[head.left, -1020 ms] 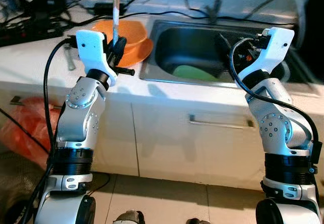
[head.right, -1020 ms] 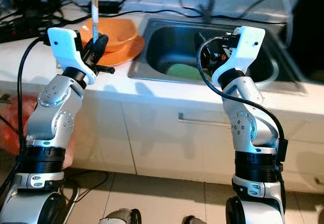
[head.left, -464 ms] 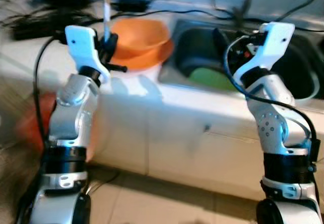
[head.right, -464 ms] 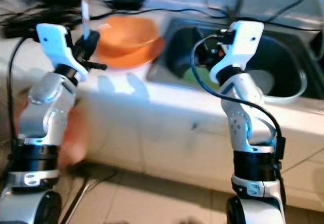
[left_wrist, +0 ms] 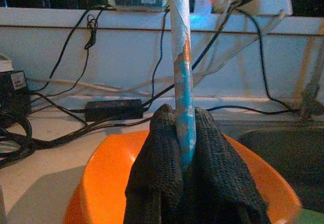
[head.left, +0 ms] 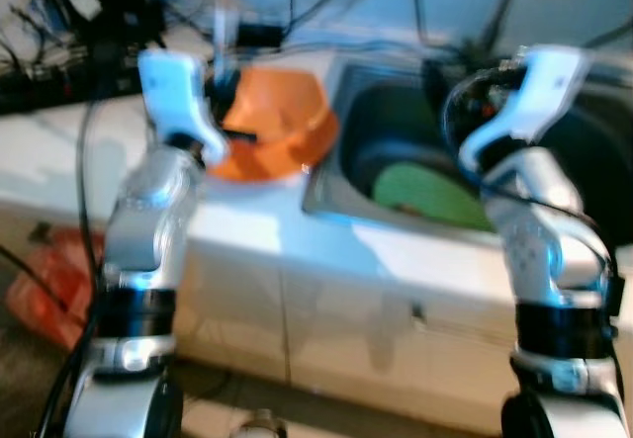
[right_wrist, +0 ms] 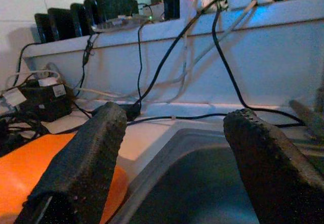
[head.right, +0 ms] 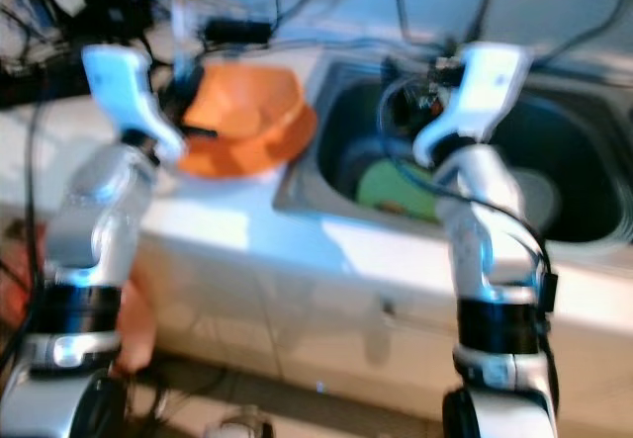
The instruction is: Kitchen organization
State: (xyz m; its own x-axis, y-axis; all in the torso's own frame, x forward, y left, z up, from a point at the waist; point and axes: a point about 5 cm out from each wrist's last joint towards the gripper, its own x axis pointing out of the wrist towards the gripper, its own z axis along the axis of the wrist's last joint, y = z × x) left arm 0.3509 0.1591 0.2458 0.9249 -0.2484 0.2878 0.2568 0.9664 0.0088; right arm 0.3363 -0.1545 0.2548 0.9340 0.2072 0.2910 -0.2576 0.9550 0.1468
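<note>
The sink serves as the anchor here: a steel basin sunk in a white counter, with a green plate lying in its bottom. Just to the left of the sink, on the counter, stands an orange bowl, and behind both a tangle of black cables runs along the wall. The left gripper is raised over the counter left of the sink, just in front of the bowl, its two black fingers pressed together on a thin upright stick with a bluish lower part; the stick rises well above the fingers. The right gripper is held over the sink's near edge, its fingers spread wide with nothing between them, and through the gap the bowl and the basin's rim show. The head views are blurred, so small things on the counter cannot be made out. As for progress, the tidying looks to be in its early or middle part: the stick is in hand but not yet put anywhere, the plate is still in the sink, and the bowl sits out on the counter. What remains, by my reading, is to find the stick its place and then deal with the plate and bowl.
</note>
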